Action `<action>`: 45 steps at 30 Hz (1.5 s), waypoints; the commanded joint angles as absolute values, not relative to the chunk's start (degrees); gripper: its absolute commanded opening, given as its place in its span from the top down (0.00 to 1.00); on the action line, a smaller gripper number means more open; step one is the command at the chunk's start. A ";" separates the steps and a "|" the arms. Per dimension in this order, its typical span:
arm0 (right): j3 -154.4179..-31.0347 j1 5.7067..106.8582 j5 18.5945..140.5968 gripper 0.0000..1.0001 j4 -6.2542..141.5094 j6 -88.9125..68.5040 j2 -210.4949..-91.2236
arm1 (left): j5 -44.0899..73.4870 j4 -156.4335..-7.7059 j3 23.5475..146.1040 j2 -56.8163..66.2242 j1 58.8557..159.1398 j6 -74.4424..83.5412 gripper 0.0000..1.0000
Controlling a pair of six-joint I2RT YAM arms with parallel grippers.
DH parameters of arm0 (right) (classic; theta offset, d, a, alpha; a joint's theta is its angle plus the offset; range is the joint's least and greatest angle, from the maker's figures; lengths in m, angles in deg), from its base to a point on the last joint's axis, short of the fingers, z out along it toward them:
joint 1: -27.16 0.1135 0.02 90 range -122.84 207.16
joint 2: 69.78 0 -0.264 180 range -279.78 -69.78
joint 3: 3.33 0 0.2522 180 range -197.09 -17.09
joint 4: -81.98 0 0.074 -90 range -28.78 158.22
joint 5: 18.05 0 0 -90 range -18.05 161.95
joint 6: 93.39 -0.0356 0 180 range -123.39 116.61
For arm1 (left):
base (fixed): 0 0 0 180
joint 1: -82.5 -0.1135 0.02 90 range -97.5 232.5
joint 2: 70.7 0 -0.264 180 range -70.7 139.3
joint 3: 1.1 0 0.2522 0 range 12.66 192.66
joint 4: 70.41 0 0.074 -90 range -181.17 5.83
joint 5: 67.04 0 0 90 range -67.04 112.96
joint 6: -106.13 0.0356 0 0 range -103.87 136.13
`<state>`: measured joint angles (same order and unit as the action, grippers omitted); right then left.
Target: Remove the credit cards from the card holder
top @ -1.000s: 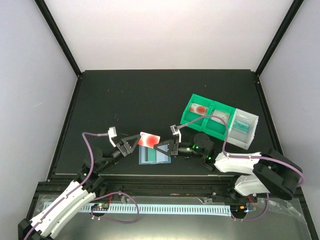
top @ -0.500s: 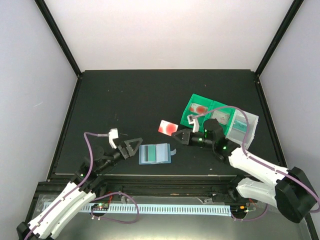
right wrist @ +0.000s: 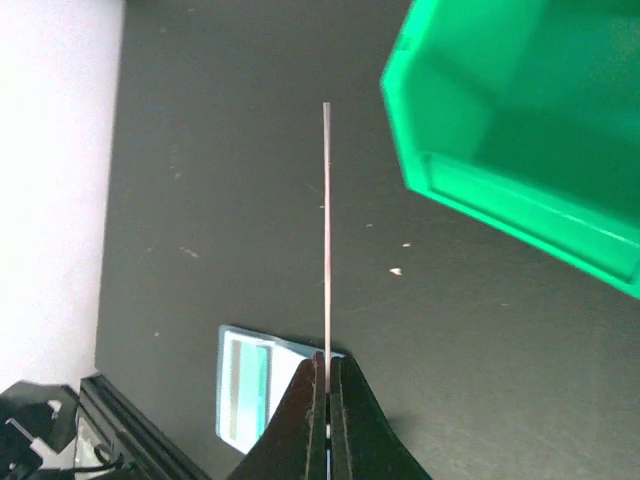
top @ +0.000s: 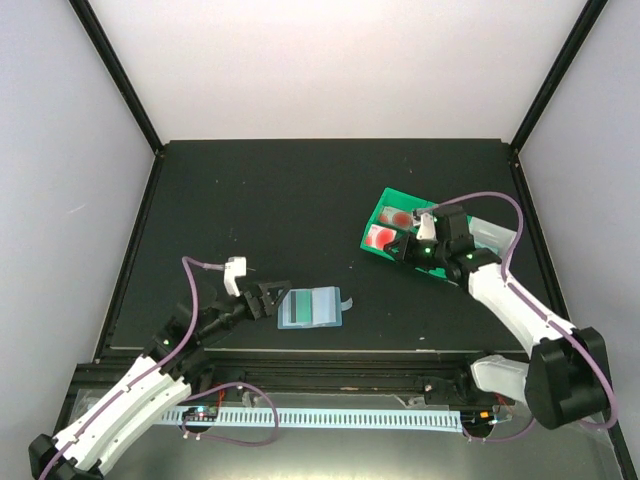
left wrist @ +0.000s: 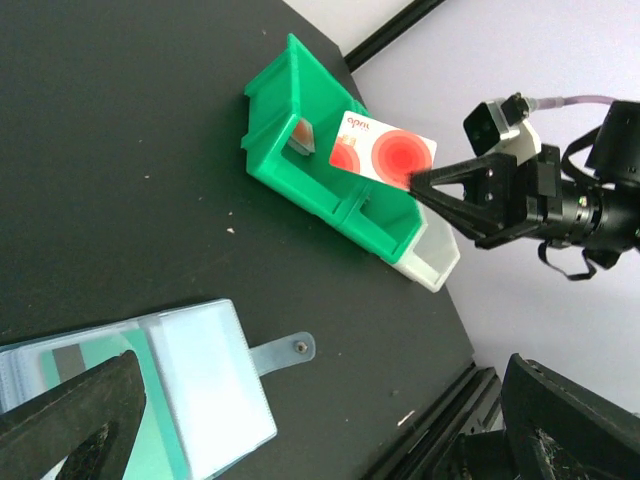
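Note:
The light blue card holder (top: pixel 312 307) lies open on the black table, with a teal card (left wrist: pixel 95 372) in its left panel. My left gripper (top: pixel 270 298) is open and empty just left of the holder; its fingers (left wrist: pixel 75 420) frame the wrist view. My right gripper (top: pixel 405 247) is shut on a whitish-pink card with red circles (top: pixel 380 237) and holds it in the air at the near-left edge of the green bin (top: pixel 392 199). That card shows face-on in the left wrist view (left wrist: pixel 385 155) and edge-on in the right wrist view (right wrist: pixel 326 230). The holder shows below it (right wrist: pixel 250 395).
The green bin has two compartments; a red-marked card (top: pixel 402 216) lies in the left one. A clear bin (top: pixel 492 240) with a teal card stands to its right. The holder's snap tab (left wrist: pixel 280 349) sticks out to the right. The table's front rail (top: pixel 320 355) is close in front of the holder.
My right gripper has carried the whitish-pink card from above the holder back and right to the green bin's edge. My left gripper let go of it and stays open by the holder.

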<state>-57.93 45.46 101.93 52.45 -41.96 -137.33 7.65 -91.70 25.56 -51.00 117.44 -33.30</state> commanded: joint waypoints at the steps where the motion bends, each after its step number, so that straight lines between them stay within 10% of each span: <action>1: -62.91 42.90 100.39 0.99 44.46 -38.45 -141.56 | 7.46 -93.25 27.54 -49.11 117.29 -30.75 0.01; 45: -92.48 36.61 92.73 0.95 38.34 -39.78 -175.57 | 8.93 -98.50 30.82 -38.48 117.02 -25.62 0.01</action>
